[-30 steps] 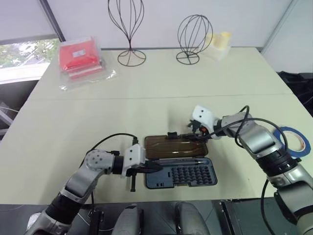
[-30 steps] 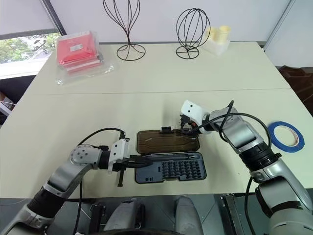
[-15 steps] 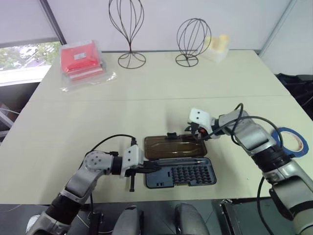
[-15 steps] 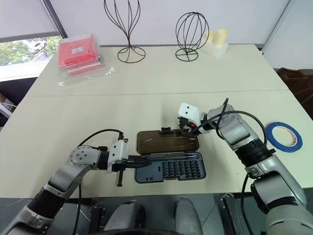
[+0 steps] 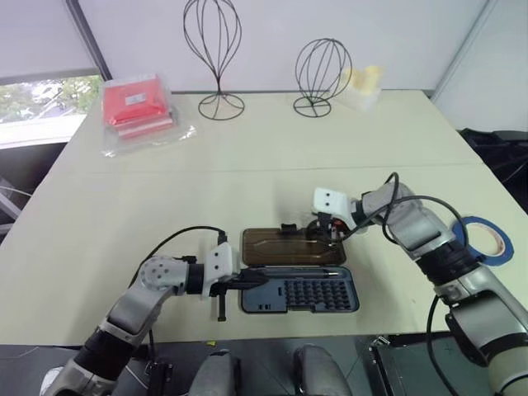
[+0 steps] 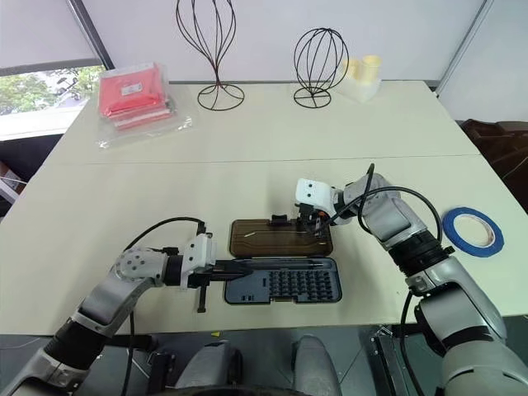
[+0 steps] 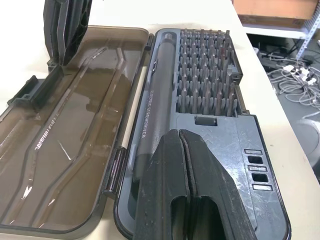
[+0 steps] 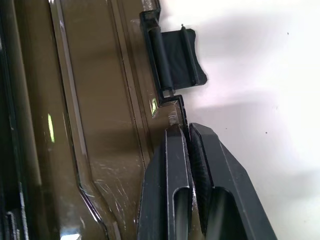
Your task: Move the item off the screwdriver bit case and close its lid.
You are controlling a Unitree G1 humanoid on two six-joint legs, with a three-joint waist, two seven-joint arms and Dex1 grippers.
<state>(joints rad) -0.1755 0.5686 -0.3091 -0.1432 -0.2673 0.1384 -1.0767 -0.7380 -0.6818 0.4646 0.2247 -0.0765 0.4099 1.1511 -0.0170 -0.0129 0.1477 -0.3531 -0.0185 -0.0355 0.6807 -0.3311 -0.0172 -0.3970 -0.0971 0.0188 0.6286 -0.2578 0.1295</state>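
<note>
Left eye view: one bit case (image 5: pixel 299 294); two grippers (image 5: pixel 264 279) (image 5: pixel 332 238), right pinching lid (image 5: pixel 280 248).

The pale table (image 6: pixel 247 169) carries an open bit case (image 6: pixel 285 286), a red packet (image 6: pixel 132 95), a tall wire stand (image 6: pixel 219 92), a round wire stand (image 6: pixel 313 98) and a blue tape roll (image 6: pixel 472 228)

bit case (image 7: pixel 252 150): near end of its base and of the driver (image 7: pixel 152 100) hidden under left gripper (image 7: pixel 181 135). lid (image 8: pixel 100 100) cut by frame edge; its rim vanishes between right gripper (image 8: pixel 187 129) fingers, probably pinched.
</note>
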